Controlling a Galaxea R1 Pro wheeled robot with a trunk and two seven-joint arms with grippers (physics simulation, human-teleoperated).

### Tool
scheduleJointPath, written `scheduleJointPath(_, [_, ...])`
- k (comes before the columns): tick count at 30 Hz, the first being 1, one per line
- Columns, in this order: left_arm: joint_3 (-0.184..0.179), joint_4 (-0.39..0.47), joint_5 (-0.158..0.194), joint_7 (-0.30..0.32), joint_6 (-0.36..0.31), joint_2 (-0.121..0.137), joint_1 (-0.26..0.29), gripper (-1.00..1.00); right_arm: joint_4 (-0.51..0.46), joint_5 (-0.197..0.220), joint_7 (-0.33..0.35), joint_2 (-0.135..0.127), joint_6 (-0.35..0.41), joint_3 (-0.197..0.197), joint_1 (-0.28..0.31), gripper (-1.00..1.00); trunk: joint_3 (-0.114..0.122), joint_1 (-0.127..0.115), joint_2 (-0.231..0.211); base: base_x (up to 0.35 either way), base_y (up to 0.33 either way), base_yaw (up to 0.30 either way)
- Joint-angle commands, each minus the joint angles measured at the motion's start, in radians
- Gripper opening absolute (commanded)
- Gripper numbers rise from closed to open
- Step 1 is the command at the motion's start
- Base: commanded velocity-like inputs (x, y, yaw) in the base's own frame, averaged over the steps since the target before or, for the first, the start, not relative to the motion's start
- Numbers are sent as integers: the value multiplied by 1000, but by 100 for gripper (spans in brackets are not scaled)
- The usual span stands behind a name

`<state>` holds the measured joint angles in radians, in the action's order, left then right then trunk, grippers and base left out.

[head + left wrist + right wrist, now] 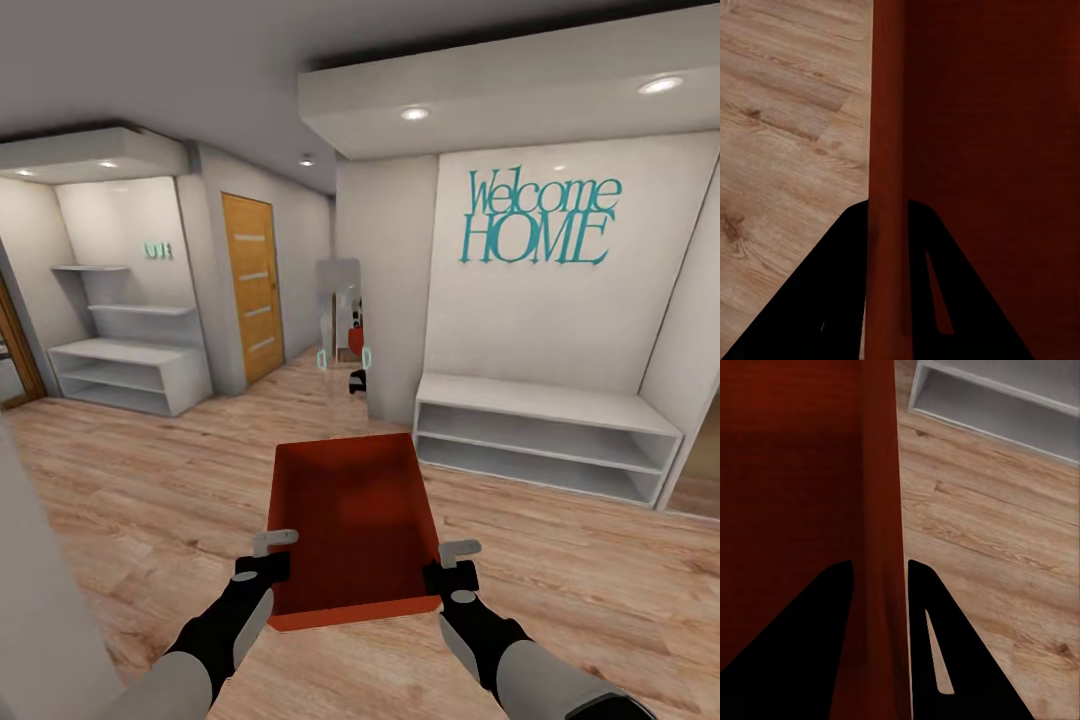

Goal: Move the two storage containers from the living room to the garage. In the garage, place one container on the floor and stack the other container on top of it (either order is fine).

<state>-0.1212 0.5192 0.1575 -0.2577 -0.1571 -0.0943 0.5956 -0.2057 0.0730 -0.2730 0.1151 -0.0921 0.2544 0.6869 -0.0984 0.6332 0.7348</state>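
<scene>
While the robot faces a hallway with light wood-plank flooring, 1 orange-red storage container hangs in front of its trunk, held clear of the floor between both arms. The left gripper is clamped over the container's left long wall, 1 finger inside and 1 outside; the right gripper pinches the right long wall the same way, and both wrist views show a rim running between dark fingers. Judging by its thin plain walls and empty inside, the bin is probably light and fairly stiff, though the walls may flex under a hard squeeze. Smooth plastic and a slight taper could let it slip downward, so opposite rims near the middle seem the soundest hold. An orange-wood door stands ahead on the left, a white bench shelf to the right.
</scene>
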Motion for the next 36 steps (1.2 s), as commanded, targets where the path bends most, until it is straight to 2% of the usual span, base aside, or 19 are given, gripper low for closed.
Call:
scheduleJointPath(1, [12, 7, 60, -20, -9, -7, 1, -100, 3, 13, 0, 59, -8, -16, 0, -100, -2, 1, 1, 324, 0, 0])
scheduleJointPath(17, [12, 7, 59, -20, -9, -7, 1, -100, 3, 14, 0, 59, -5, -15, 0, -100, -2, 1, 1, 325, 0, 18])
scheduleJointPath(36, [11, 7, 59, -20, -9, -7, 1, -100, 3, 14, 0, 59, -8, -17, 0, -100, -2, 1, 1, 326, 0, 254])
